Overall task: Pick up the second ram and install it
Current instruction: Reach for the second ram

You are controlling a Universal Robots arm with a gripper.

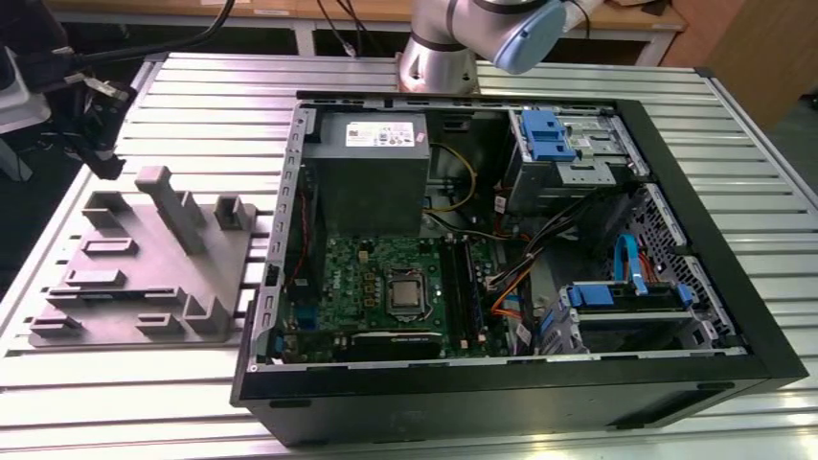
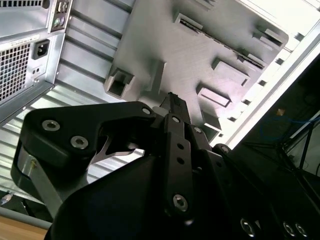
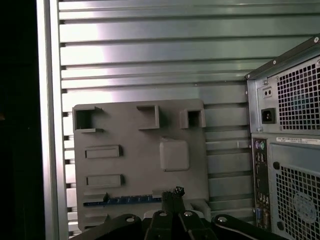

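Frankly, much here is masked. In the first wrist view the dark linkages of the hand point(image 3: 175, 192) cover the nearest part of the grey fixture point(image 3: 140, 150). The second ram point(image 3: 122, 201) shows there as a thin, dark, bluish strip seen edge-on, seated in a slot of that fixture. Its chips cannot be made out. The end beside the fingertips slips behind them, so I cannot tell whether the tips touch it.

Its long axis runs parallel to the ribs of the worktop point(image 3: 150, 65) and to the two short rectangular recesses in the fixture. One end points towards the computer case point(image 3: 290, 150), the other towards the worktop's edge rail.

In both wrist views the fingers are drawn together into one narrow tip with nothing between them, so the hand is closed and empty. In the second wrist view its black body hides much of the fixture, with the case's perforated rear panel off to one side.

In the exterior view the hand is a dark shape at the exterior view's left, over the far corner of the fixture. It is partly cut off by the picture's edge, and its fingers cannot be told apart. The case lies open on its side to the exterior view's right of the fixture, showing the green motherboard point(image 1: 371, 278) and the grey power supply point(image 1: 371, 172). The memory slots beside the processor are too dark to read.
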